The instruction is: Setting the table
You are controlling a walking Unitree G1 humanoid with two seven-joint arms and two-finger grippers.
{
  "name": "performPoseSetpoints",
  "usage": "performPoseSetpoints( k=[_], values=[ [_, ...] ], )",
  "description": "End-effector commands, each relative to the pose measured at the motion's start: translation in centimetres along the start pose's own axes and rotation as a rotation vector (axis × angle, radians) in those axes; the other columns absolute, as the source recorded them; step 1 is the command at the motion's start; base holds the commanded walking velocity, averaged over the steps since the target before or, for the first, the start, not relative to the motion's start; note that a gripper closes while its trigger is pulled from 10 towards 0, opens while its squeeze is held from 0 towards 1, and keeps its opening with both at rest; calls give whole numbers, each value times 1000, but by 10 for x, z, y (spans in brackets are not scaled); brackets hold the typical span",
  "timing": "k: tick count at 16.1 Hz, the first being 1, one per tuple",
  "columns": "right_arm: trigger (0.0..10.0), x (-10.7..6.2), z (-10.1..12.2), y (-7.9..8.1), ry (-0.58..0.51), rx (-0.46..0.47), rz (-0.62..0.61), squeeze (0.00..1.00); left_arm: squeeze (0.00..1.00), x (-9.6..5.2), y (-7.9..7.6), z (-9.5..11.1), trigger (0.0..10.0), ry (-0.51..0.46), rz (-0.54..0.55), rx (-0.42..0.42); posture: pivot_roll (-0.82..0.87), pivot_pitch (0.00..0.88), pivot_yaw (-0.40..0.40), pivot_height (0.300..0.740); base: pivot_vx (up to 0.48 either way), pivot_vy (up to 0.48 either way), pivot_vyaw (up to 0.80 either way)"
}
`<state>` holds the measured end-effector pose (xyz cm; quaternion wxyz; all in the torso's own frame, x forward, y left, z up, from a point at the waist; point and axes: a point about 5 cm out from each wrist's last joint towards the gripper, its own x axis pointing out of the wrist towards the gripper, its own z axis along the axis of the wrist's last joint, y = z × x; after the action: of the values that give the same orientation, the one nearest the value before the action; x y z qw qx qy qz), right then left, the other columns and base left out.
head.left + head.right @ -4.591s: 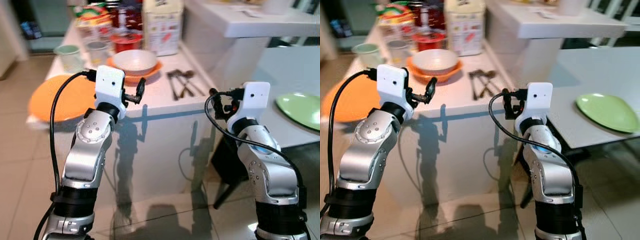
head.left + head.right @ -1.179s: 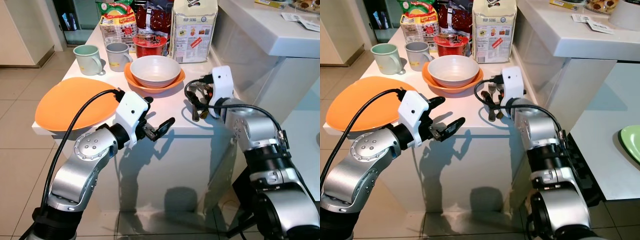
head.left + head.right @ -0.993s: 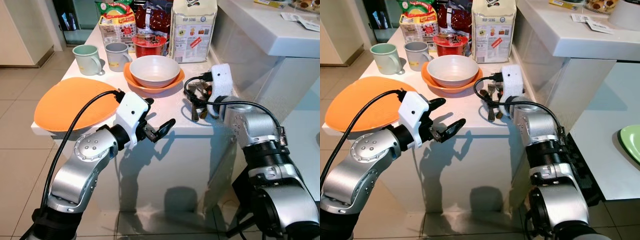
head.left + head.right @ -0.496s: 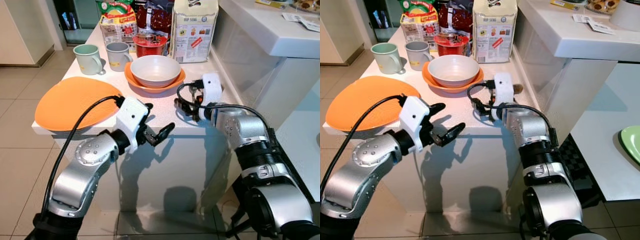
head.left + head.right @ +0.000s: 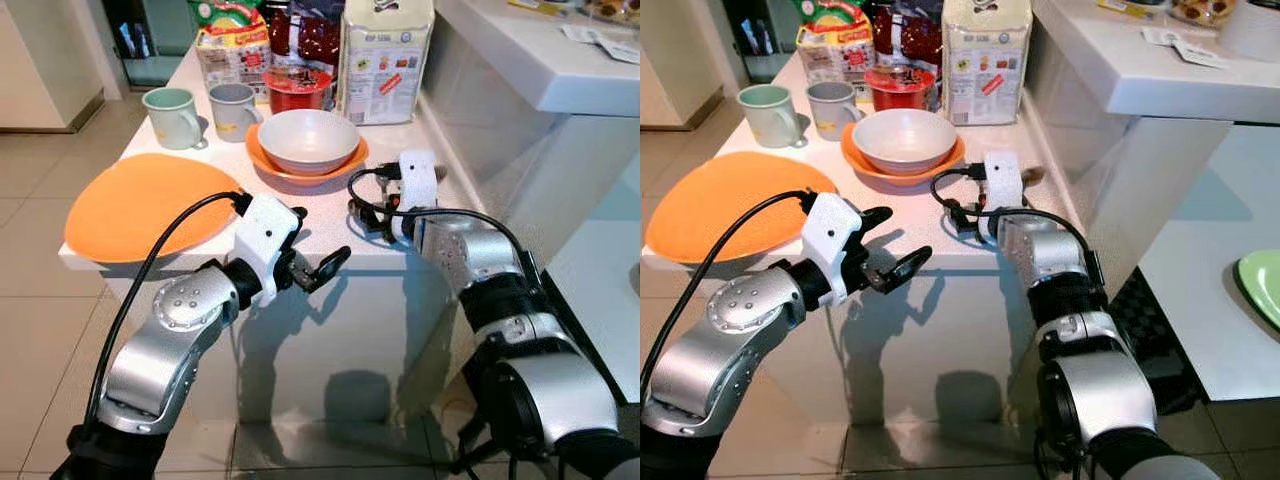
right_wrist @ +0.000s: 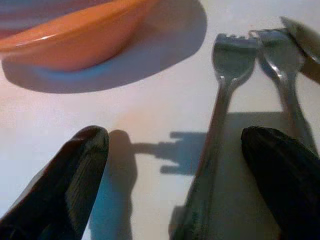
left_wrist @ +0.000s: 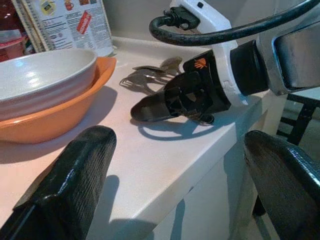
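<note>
Several forks (image 6: 232,55) and spoons (image 7: 150,75) lie on the white counter (image 5: 330,225) near its front right corner. My right gripper (image 6: 172,137) rests low over them, open, with one fork handle between its fingers. From the head it sits just right of the bowls, its black fingers (image 5: 368,215) pointing left. My left gripper (image 5: 315,248) is open and holds nothing, hanging just in front of the counter's front edge. A white bowl (image 5: 308,140) sits inside an orange bowl (image 6: 85,35). A large orange plate (image 5: 140,205) lies at the counter's left end.
Two cups (image 5: 168,103) (image 5: 232,100), a red container (image 5: 298,88) and food packages (image 5: 385,50) line the back of the counter. A higher white ledge (image 5: 1140,70) rises on the right. A green plate (image 5: 1265,285) sits on a lower table at far right.
My right gripper swung left and lower, from beside the cutlery to over the fork handles near the bowls. The left gripper moved a little lower and turned somewhat. Since the oldest frames I have come closer to the counter.
</note>
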<state>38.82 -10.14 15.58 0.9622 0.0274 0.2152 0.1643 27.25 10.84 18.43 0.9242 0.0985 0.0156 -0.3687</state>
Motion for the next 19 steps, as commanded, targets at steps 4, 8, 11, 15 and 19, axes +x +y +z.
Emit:
performPoseSetpoints(
  k=[4, 8, 11, 15, 19],
  values=[
    [0, 2, -9, -4, 73, 20, -21, 0, 0, 1, -5, 3, 10000, -8, -4, -7, 24, 0, -53, 740, 0, 0, 0],
    [0, -3, -20, -14, 134, 19, -37, 0, 0, 1, -16, -9, 10000, 18, -27, -42, -16, 0, -49, 740, 0, 0, 0],
    [0, -3, -29, -18, 181, -11, -42, 0, 0, 4, -13, -6, 10000, 8, -14, -31, 3, 0, -59, 740, 0, 0, 0],
    [0, -3, -36, -16, 235, -73, -20, 0, 0, -1, -15, -8, 10000, 15, -7, -17, 26, 0, -70, 740, 0, 0, 0],
    [0, -3, -38, -20, 203, -50, -38, 0, 0, -3, -12, -6, 10000, 19, 23, -8, 43, 0, -64, 740, 0, 0, 0]
  ],
)
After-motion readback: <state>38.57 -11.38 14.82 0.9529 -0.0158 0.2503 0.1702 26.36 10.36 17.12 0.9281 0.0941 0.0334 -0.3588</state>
